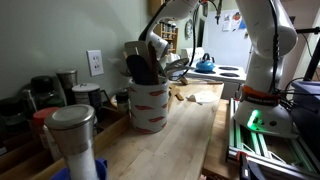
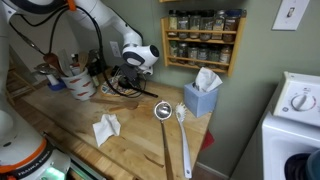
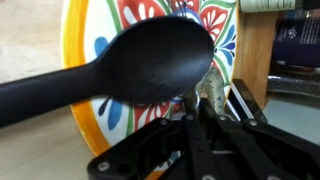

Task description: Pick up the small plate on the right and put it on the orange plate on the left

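- On the wooden counter (image 2: 135,152) in an exterior view lie a crumpled napkin (image 2: 107,128), a long-handled metal ladle or strainer and a long white utensil (image 2: 185,135). A blue tissue box (image 2: 200,97) stands near the wall, below a spice rack (image 2: 205,40).
- A red-and-white utensil crock (image 1: 150,108) full of dark tools stands mid-counter, and a steel canister (image 1: 72,135) sits close to the camera.
- A black spoon (image 3: 150,65) fills the wrist view. Its bowl hangs squarely in front of the painted plate (image 3: 95,30), and its handle runs off to the left.
- The gripper (image 3: 197,118) sits just under the spoon's bowl. Its fingers look drawn close together, but whether they pinch the spoon cannot be told.
- The painted plate lies flat behind the spoon, with a wooden panel (image 3: 250,60) just beside it. It has an orange-yellow rim and a white ground with blue, red and green motifs.
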Robot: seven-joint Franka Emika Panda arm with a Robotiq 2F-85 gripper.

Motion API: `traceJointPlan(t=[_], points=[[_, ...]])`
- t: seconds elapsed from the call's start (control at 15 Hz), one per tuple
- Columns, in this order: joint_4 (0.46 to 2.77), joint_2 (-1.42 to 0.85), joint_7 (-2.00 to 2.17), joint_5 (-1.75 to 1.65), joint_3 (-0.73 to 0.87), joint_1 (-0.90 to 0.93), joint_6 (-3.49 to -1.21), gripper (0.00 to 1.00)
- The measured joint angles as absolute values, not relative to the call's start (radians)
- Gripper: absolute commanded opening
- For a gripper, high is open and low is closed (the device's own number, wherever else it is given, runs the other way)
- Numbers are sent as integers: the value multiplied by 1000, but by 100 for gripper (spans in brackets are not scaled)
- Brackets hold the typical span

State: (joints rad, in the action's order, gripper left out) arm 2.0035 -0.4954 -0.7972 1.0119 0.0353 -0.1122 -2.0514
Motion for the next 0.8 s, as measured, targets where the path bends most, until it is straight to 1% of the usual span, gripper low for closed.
traceJointPlan(t=[0.73,0.8], points=[[1971,-526,-771,986,39,-131,-2051,3],[1969,-527,-766,982,39,-131,-2051,11]])
